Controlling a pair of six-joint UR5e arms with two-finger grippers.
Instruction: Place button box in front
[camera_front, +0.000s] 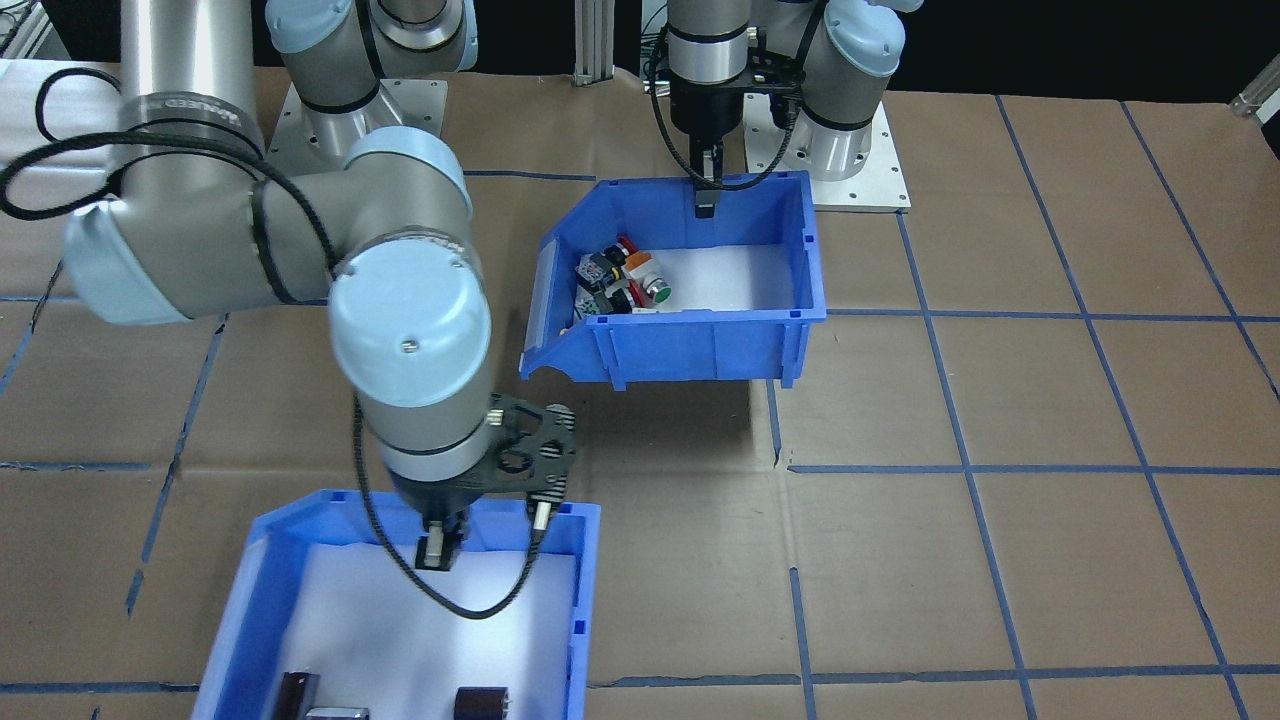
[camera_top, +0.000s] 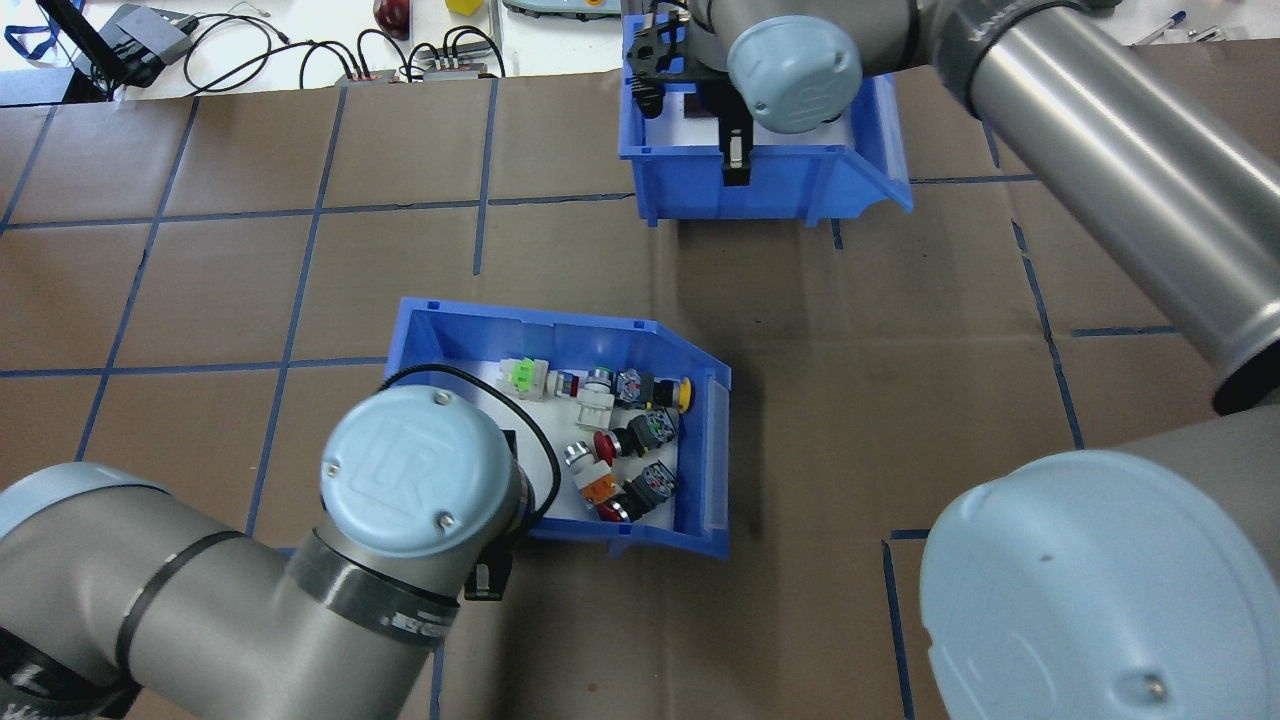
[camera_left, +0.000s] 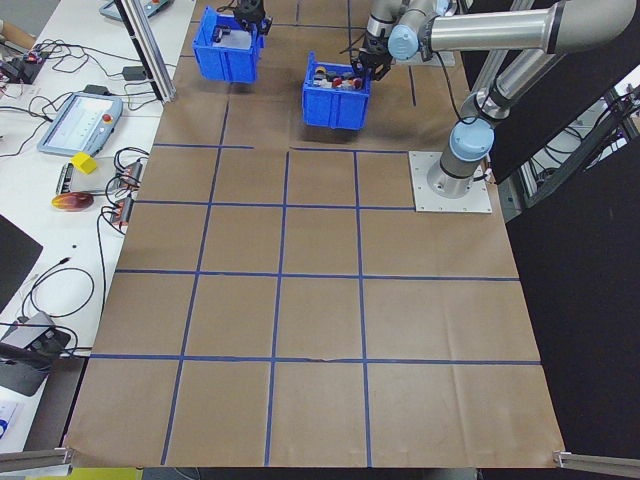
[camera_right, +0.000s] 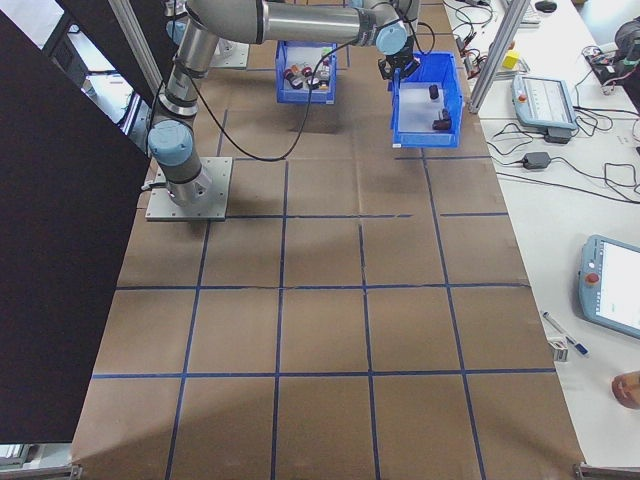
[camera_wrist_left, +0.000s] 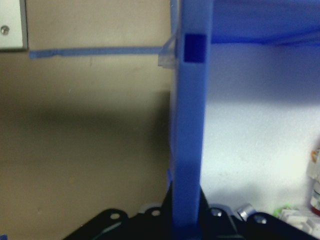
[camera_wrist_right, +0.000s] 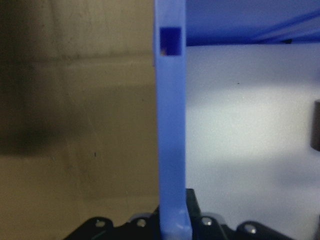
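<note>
Front-facing view: the left tool (camera_front: 706, 196) pinches the back wall of the button box (camera_front: 700, 330), which hangs tilted above the tabletop (camera_front: 1000, 400) with its shadow beneath; coloured switches (camera_front: 620, 280) lie toward its sloped 9 o'clock side. At 7 o'clock, the right tool (camera_front: 437, 549) pinches the wall of a second blue bin (camera_front: 580, 570).

Overhead view: the button box (camera_top: 560, 330) sits just left of centre, the second bin (camera_top: 770, 185) at 12 o'clock.

Left wrist view: the blue wall (camera_wrist_left: 189, 140) runs up between the clamped fingers.

Right wrist view: the bin wall (camera_wrist_right: 172, 140) is clamped likewise.
</note>
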